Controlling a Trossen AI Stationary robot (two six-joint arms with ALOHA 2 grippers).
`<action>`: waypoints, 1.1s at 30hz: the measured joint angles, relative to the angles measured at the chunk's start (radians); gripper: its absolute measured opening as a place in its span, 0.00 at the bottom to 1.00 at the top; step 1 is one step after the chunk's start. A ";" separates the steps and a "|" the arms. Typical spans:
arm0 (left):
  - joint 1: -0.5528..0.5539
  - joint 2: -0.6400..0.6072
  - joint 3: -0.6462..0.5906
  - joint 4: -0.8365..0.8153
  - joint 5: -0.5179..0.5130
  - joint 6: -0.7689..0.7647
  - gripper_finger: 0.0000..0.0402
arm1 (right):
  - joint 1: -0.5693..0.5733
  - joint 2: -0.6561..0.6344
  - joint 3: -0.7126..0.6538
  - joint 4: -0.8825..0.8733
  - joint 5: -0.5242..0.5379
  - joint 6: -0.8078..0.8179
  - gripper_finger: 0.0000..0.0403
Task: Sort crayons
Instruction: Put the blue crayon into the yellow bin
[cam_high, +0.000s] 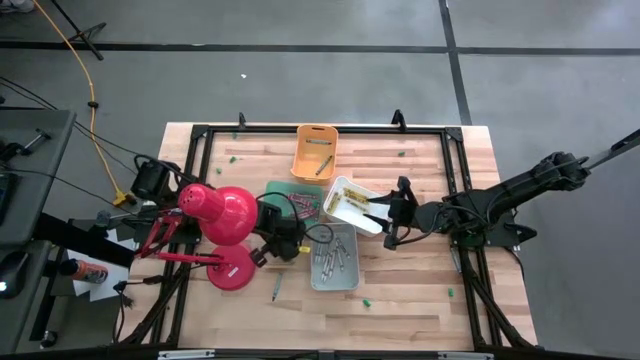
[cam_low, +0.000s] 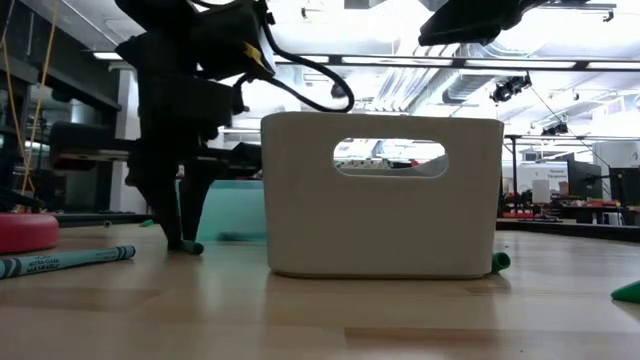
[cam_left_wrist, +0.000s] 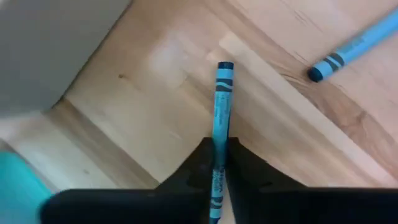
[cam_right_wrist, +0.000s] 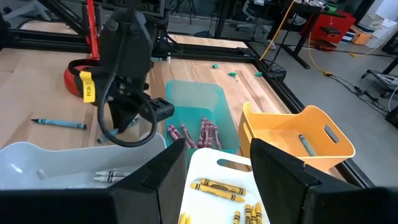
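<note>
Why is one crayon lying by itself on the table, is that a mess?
One blue crayon lies loose on the bare wood near the red lamp base, outside every bin, so it simply looks unsorted. The left claw is closed on another blue crayon. Small green specks are scattered about too.

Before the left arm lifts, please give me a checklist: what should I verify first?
1. Left gripper closed on the blue crayon: ok.
2. Crayon sits centred between the fingers: ok.
3. Crayon already clear of the table: cannot tell.
4. Second blue crayon lies apart from the grip: ok.
5. Right gripper open and empty above the white bin, away from the left arm: ok.
</note>
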 joint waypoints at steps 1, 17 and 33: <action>0.001 0.000 0.000 0.001 0.000 -0.023 0.04 | 0.000 0.000 0.000 0.000 0.000 0.000 0.43; 0.005 -0.218 -0.006 -0.015 -0.096 -0.357 0.00 | 0.000 0.000 0.000 -0.007 -0.002 0.000 0.43; 0.193 -0.413 -0.625 1.591 -0.231 -0.596 0.00 | 0.000 0.001 0.000 -0.027 -0.061 0.030 0.43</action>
